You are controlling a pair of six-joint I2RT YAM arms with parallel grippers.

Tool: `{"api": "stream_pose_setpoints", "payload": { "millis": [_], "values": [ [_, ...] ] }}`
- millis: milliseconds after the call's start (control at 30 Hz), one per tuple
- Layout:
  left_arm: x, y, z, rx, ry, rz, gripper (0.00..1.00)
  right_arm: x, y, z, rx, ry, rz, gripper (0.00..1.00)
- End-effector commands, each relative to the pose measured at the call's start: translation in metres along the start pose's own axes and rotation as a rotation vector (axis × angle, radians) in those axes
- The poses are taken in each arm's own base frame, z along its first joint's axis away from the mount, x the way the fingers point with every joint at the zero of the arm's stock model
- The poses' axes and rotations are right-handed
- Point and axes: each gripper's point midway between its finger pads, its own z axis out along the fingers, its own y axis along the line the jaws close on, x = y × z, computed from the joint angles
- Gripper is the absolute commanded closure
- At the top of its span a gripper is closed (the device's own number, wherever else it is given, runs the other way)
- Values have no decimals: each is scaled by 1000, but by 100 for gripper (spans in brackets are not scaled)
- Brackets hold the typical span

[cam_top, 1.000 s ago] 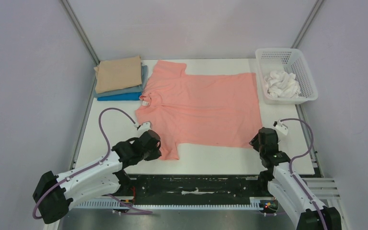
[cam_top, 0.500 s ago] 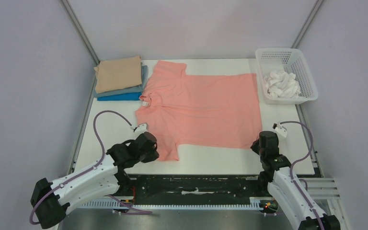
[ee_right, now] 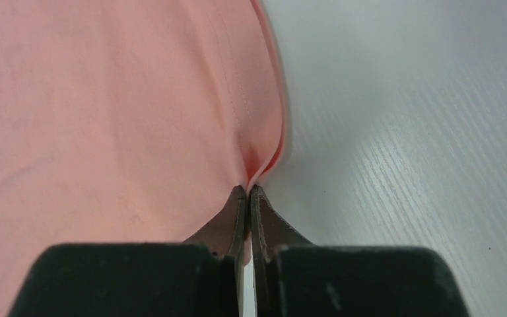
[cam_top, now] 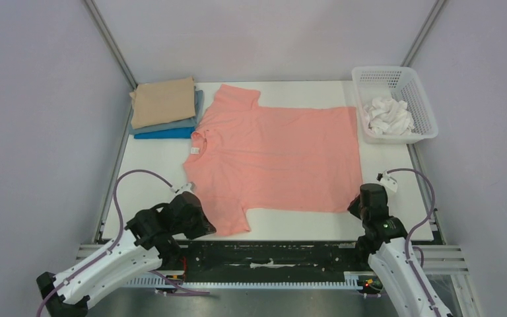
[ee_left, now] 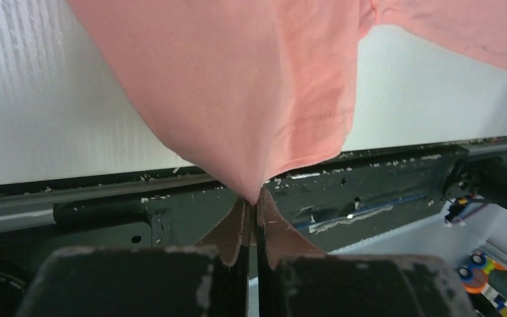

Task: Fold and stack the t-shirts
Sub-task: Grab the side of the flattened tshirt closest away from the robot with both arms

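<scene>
On the salmon shirt [cam_top: 277, 158], your left hand [ee_left: 251, 198] pinches the lower-left sleeve and your right hand [ee_right: 248, 190] the lower-right hem corner, likely tensioning that edge for folding.

**Around the workspace: basket, table, enclosure**

At the far right corner of the white table [cam_top: 152, 172] you see a white plastic mesh basket [cam_top: 384, 78]. It stands upright, with a heap of crumpled white cloths [cam_top: 387, 115] lying inside it. Grey panel walls [cam_top: 39, 99] close in three sides, joined by slanting metal posts [cam_top: 109, 43]. Along the table's near edge you have a scuffed black rail [cam_top: 284, 253].
</scene>
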Motion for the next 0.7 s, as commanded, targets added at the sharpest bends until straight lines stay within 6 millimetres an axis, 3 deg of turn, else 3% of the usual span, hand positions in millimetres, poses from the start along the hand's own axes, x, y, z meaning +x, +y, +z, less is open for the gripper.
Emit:
{"api": "stream_pose_setpoints", "payload": {
  "millis": [0,100,267,500,667],
  "values": [
    [18,-10,-12,104,76,-72,98,-11,5,-17,-20,-8,11,100],
    [13,-18,-14,170,45,-62,98,-17,5,-18,-25,-42,21,100],
    [5,-54,-6,297,32,13,98,-22,11,-15,-43,-54,6,100],
    [-62,-100,-8,243,-199,139,98,-40,26,-9,-49,-65,-37,100],
    [-114,-118,-8,159,-340,146,98,-64,42,-8,-60,-106,-42,100]
  ]
}}
